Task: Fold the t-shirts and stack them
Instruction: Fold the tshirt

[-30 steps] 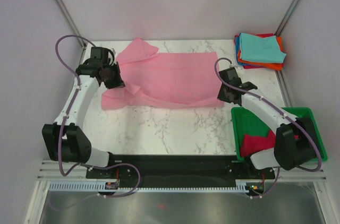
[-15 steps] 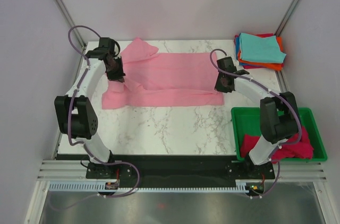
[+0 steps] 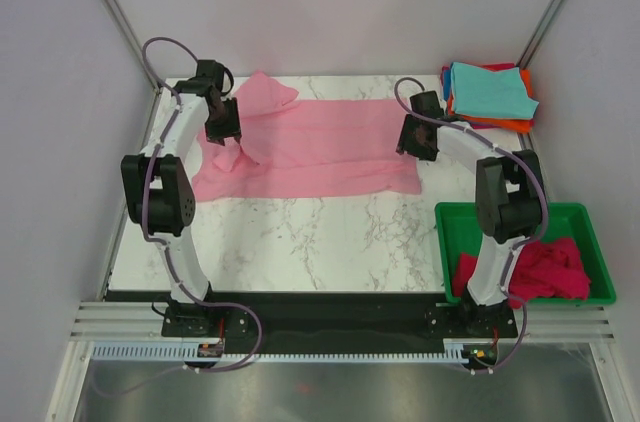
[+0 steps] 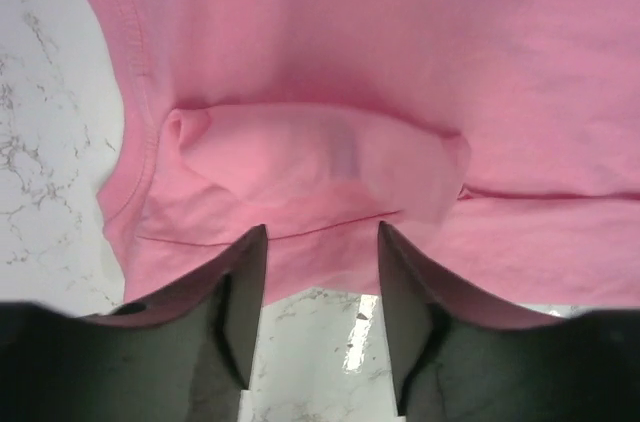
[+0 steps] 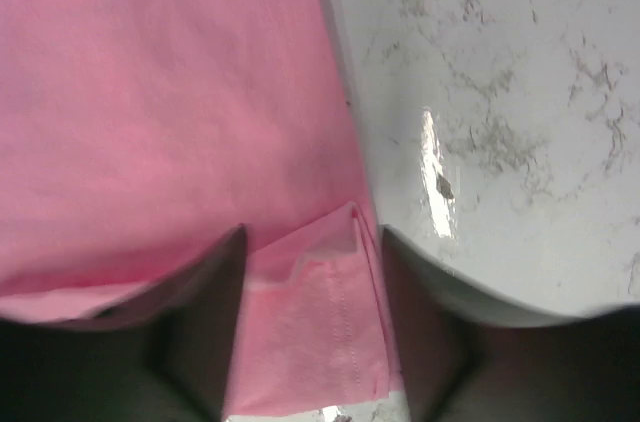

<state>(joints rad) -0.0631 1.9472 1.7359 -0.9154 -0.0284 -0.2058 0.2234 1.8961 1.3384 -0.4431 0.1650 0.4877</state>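
Fold step underway: soft light pink cotton t-shirt (image 3: 310, 147) lies spread across upper centre of frame. Left gripper (image 4: 318, 272) and right gripper (image 5: 312, 282) each release an edge. Next, I'd judge: move both open grippers away from the cloth.

Marble table (image 3: 300, 242): pink t-shirt (image 3: 320, 147), folded stack (image 3: 488, 94), green bin (image 3: 450, 232).

Both arms are stretched far forward over the table and lean a little toward each other, with the wrists bent down. The left gripper (image 3: 222, 130) is opening and letting go of a fold of the light pink t-shirt (image 3: 320, 147). The right gripper (image 3: 418, 142) also releases an edge of the same cloth between its fingers (image 5: 215, 317).
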